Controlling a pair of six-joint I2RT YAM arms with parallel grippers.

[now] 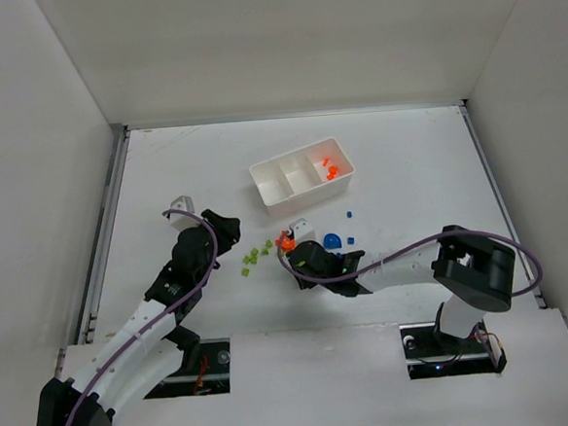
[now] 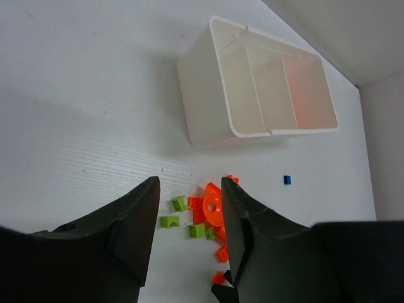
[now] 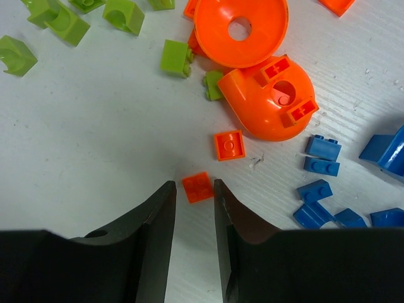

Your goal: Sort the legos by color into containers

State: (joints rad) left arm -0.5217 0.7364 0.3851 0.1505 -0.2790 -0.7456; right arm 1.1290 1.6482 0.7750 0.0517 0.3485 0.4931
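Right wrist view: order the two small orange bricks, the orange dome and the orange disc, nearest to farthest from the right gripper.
1. First orange brick, between the right gripper tips.
2. Second orange brick, just beyond, right.
3. Orange dome, farther up-right.
4. Orange disc, top edge.

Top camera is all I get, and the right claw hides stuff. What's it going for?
Observer: The right gripper is open, with a tiny orange brick lying on the table between its fingertips.
Operator: Is the big orange blob one piece?
Observer: No, two: a round disc with a hole, and beside it a dome with studs.
Operator: What about the left claw?
Observer: The left gripper is open and empty; green bricks show on the table between its fingers.
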